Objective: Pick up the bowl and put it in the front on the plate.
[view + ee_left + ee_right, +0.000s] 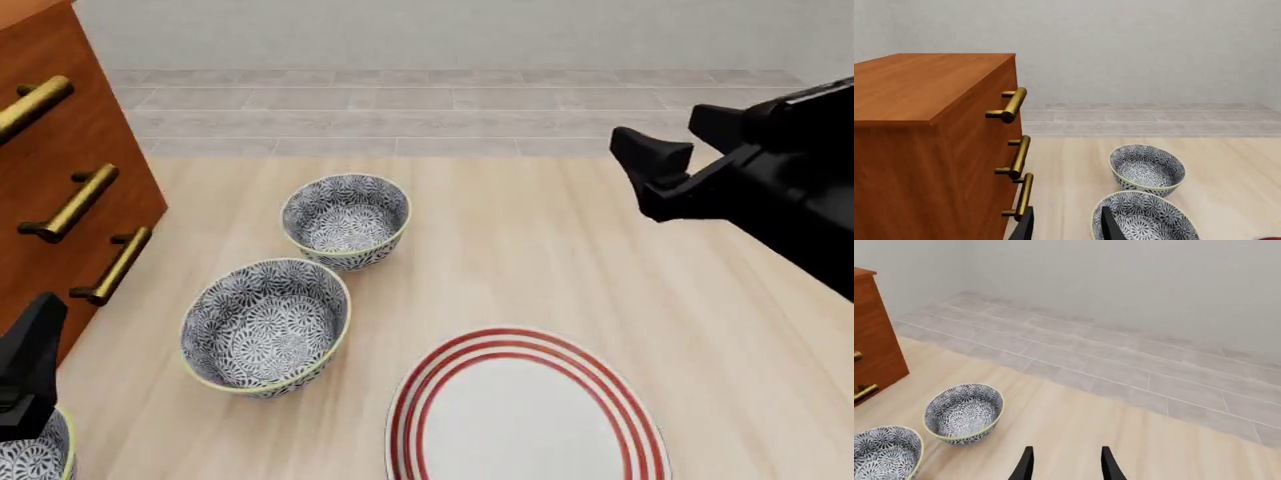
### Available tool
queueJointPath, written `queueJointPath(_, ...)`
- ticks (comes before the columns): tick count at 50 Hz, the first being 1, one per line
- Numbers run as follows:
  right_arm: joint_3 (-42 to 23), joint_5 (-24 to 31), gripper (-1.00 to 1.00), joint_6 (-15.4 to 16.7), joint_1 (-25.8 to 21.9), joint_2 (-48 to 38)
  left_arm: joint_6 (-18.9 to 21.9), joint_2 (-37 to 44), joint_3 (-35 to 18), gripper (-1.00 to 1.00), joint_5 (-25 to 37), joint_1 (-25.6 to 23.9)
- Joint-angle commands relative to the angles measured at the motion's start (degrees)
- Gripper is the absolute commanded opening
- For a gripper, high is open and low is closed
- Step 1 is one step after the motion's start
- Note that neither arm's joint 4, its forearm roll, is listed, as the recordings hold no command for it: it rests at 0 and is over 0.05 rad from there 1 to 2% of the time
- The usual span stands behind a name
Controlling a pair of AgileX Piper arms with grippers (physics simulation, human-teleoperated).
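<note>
Three alike blue-grey floral bowls stand in a diagonal row on the table. The far bowl (346, 218) (1147, 167) (964, 411) and the middle bowl (264, 325) (1147, 220) (884, 452) show fully. The nearest bowl (30, 460) is cut off at the bottom-left corner. The white plate (527, 420) with red rings lies at the front, right of the bowls. My left gripper (1067, 227) (27, 370) is open and empty, hovering over the nearest bowl. My right gripper (1066, 466) (683, 150) is open and empty, high at the right, away from the bowls.
A wooden drawer cabinet (54, 170) (921, 150) with brass handles (1013, 105) stands at the left, close beside the bowls. Behind the table lie a grey tiled floor (1121, 365) and a pale wall.
</note>
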State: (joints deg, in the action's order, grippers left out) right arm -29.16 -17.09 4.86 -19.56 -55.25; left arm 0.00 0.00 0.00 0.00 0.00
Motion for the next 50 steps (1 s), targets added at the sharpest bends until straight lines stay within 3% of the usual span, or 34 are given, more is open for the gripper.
queueJointPath(1, -4.2, -0.58, 1.0, 0.17, -3.6, -6.65, 0.0, 0.0, 0.0, 1.0, 0.0, 0.0)
queueJointPath(23, -13.7, 4.03, 1.0, -6.5, -7.72, -16.7, 0.0, 0.0, 0.0, 1.0, 0.0, 0.0)
queueJointPath(36, -20.87, 9.01, 1.0, -7.97, -9.73, -22.3, 0.0, 0.0, 0.0, 1.0, 0.0, 0.0)
queueJointPath(43, -25.33, 12.76, 1.0, -6.16, -11.81, -25.81, 0.0, 0.0, 0.0, 1.0, 0.0, 0.0)
queueJointPath(50, -28.63, 15.03, 1.0, -6.79, -13.21, -27.84, 0.0, 0.0, 0.0, 1.0, 0.0, 0.0)
